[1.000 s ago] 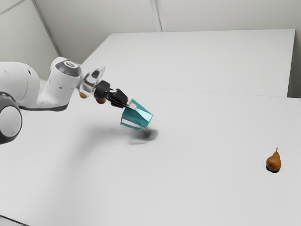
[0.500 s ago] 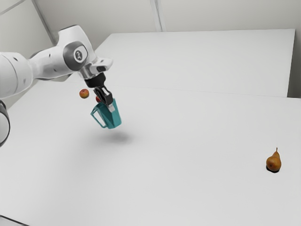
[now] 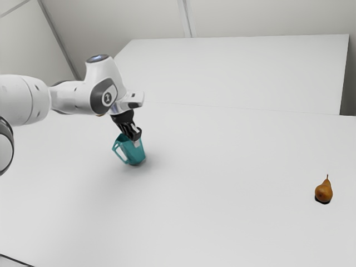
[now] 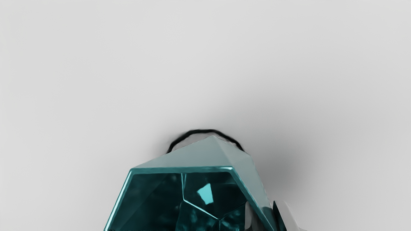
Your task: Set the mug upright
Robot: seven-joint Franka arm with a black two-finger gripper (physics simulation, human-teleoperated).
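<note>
At the exterior view's left, my gripper (image 3: 137, 142) clamps the mug (image 3: 132, 154) by its wall (image 4: 242, 166). The mug leans slightly, base low over or on the table (image 3: 233, 194); contact is unconfirmed. Remaining, in my judgement: level, seat, release. The wrist view shows the inside (image 4: 151, 199) and one finger (image 4: 250, 219) within; the exterior view shows the handle (image 3: 119, 156) and, well apart, a pear (image 3: 324, 192).

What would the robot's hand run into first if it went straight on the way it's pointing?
Most likely the table: the hand points down at it, gripping the mug by its wall. The mug's base would probably meet it first; any gap is unclear.
</note>
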